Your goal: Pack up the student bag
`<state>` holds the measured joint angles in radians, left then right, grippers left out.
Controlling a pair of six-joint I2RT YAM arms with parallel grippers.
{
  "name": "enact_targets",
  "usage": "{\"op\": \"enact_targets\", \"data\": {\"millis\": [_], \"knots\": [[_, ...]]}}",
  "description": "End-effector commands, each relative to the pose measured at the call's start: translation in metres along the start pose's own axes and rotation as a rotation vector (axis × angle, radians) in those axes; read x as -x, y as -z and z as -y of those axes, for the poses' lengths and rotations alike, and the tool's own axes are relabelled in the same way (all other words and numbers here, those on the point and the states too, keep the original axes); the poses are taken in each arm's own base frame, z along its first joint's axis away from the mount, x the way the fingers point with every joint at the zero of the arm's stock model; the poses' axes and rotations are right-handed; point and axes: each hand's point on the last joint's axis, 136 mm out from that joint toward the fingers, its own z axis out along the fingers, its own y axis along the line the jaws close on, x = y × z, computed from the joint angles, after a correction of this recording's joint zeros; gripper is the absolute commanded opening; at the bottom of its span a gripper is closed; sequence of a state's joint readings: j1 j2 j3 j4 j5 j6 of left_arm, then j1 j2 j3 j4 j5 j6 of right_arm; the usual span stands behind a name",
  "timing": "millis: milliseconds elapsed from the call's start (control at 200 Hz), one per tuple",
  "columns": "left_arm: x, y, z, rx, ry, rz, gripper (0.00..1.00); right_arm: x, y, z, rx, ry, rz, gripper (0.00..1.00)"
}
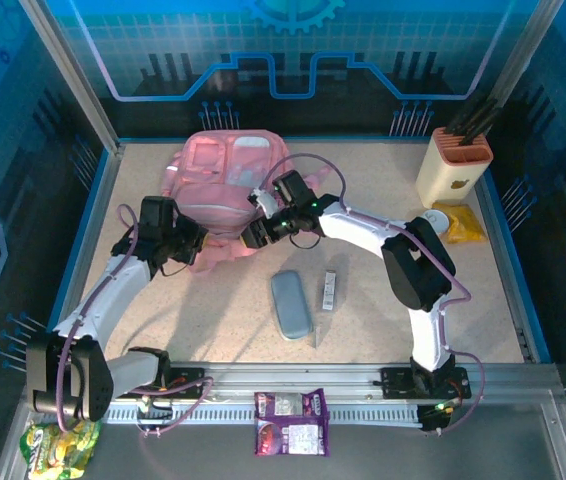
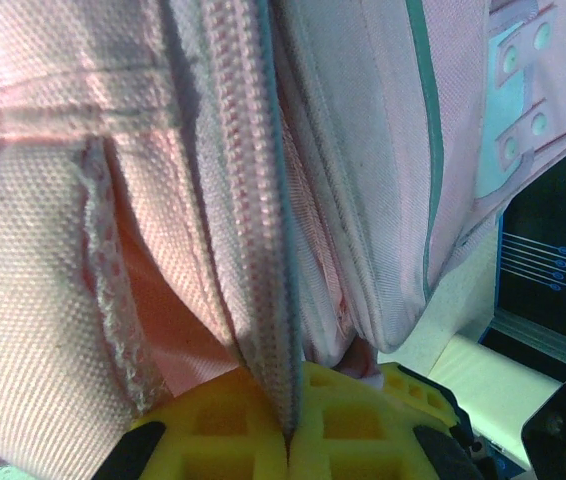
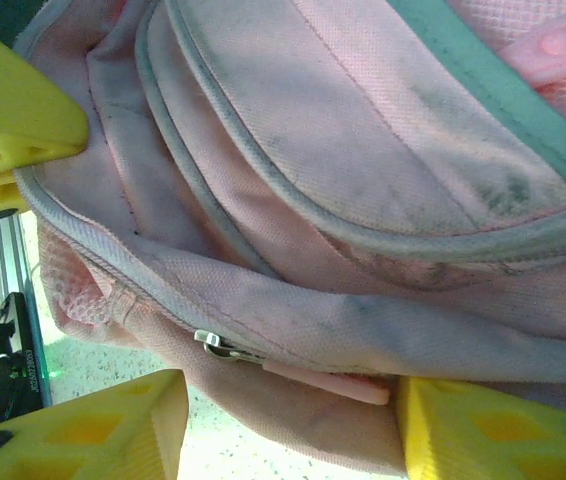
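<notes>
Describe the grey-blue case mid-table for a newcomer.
Start at the pink student bag at the table's far side; come toward the near edge. The grey-blue case lies flat there, rounded, far wider than the slim pale stick beside it.

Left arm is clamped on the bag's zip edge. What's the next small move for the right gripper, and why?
Probably ease the right gripper slightly forward and close it on the pink zip pull. Its jaws stand open on either side of that tab on the student bag. The left gripper is shut on the zip edge and braces the fabric, so the zip could then likely be drawn open.
</notes>
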<state>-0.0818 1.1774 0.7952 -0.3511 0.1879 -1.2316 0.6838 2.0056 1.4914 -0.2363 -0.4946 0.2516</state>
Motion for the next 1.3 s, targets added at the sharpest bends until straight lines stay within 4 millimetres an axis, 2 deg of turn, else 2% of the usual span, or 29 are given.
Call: {"op": "enact_targets", "data": {"millis": [0,130,195,310,405,485,570,765,850,946,1076,1291], "knots": [[-0.001,0.006,0.037,-0.129,-0.037,0.002,0.0,0.01,0.014,-0.047,0.129,0.125,0.052,0.56],[0.0,0.006,0.035,-0.125,-0.03,0.006,0.0,0.004,0.019,-0.067,0.123,0.194,0.056,0.53],[-0.001,0.005,0.039,-0.142,-0.028,-0.003,0.0,-0.002,0.014,-0.076,0.125,0.216,0.039,0.53],[-0.004,0.001,0.044,-0.147,-0.038,-0.017,0.0,-0.007,0.002,-0.081,0.119,0.216,0.014,0.49],[-0.006,-0.001,0.044,-0.142,-0.039,-0.03,0.0,-0.006,-0.004,-0.076,0.095,0.198,0.009,0.46],[-0.006,-0.001,0.041,-0.139,-0.038,-0.026,0.0,-0.006,-0.004,-0.06,0.004,0.189,0.0,0.44],[-0.006,0.001,0.04,-0.14,-0.041,-0.023,0.0,-0.005,0.002,-0.044,-0.081,0.164,-0.003,0.5],[-0.007,0.001,0.039,-0.136,-0.043,-0.025,0.0,-0.011,0.025,-0.046,-0.169,0.094,-0.013,0.54],[-0.006,0.001,0.039,-0.138,-0.044,-0.02,0.0,-0.011,0.036,-0.053,-0.171,0.048,-0.008,0.58],[-0.007,-0.001,0.04,-0.143,-0.04,-0.025,0.0,-0.018,0.038,-0.044,-0.229,0.002,-0.032,0.59],[-0.009,-0.002,0.041,-0.146,-0.039,-0.034,0.0,-0.026,0.03,-0.032,-0.258,0.008,-0.076,0.56],[-0.009,-0.002,0.041,-0.149,-0.035,-0.032,0.0,-0.013,0.024,-0.02,-0.32,0.058,-0.082,0.47]]}}
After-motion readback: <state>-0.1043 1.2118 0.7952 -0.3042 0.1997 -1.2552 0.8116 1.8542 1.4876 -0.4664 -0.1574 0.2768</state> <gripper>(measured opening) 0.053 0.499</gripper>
